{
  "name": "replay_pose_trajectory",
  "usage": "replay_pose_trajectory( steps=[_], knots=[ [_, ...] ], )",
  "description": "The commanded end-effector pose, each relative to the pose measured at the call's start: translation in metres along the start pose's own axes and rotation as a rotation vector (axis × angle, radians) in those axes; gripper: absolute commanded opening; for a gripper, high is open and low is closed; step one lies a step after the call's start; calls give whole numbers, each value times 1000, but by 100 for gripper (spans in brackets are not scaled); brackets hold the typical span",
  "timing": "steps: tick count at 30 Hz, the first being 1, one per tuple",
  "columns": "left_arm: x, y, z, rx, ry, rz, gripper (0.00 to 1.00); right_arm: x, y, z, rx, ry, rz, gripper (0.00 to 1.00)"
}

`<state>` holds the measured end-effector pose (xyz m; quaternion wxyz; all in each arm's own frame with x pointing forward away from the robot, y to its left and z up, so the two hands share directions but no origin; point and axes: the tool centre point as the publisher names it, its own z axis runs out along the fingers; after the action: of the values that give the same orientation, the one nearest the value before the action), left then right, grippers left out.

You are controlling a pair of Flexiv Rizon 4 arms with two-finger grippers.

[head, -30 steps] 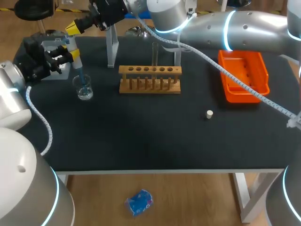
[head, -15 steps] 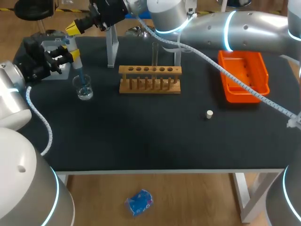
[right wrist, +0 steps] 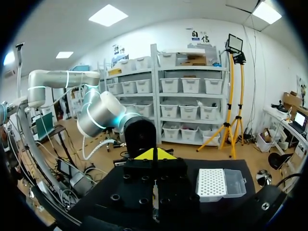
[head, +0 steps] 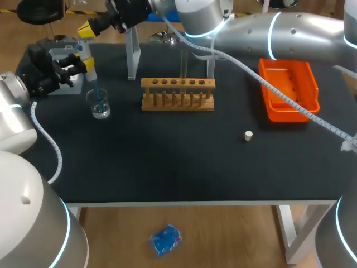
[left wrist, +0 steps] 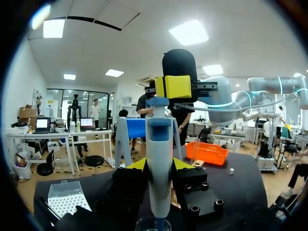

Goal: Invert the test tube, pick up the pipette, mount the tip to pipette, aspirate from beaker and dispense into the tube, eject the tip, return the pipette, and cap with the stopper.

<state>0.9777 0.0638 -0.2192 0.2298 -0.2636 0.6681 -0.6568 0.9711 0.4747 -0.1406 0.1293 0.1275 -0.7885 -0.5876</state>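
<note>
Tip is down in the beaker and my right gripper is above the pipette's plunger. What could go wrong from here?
1. The tip sits inside the small beaker: if the left gripper carries the pipette sideways before lifting, the beaker may tip.
2. The right gripper hangs just above the pipette's top; a straight lift could hit it.
3. The right arm spans over the rack and upright test tube; pulling back low might knock the tube.

A black table top (head: 167, 167) carried on white legs (head: 284, 231) is seen from above, and a wooden floor (head: 223, 234) is shown beneath it. In the wrist views the room is enclosed by white walls (right wrist: 274, 67) and lit by rectangular ceiling panels (left wrist: 191, 32). White shelving (right wrist: 185, 96) filled with bins is set against one wall.
</note>
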Motion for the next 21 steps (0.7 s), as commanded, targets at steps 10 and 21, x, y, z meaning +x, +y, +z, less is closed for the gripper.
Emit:
replay_pose_trajectory(
  steps=[10, 21],
  knots=[
    [0, -2, 0, 2, 0, 0, 0, -6, 16, -5, 22, 2, -33, 0],
    [0, -2, 0, 2, 0, 0, 0, -2, 29, -9, 28, 0, -61, 0]
  ],
)
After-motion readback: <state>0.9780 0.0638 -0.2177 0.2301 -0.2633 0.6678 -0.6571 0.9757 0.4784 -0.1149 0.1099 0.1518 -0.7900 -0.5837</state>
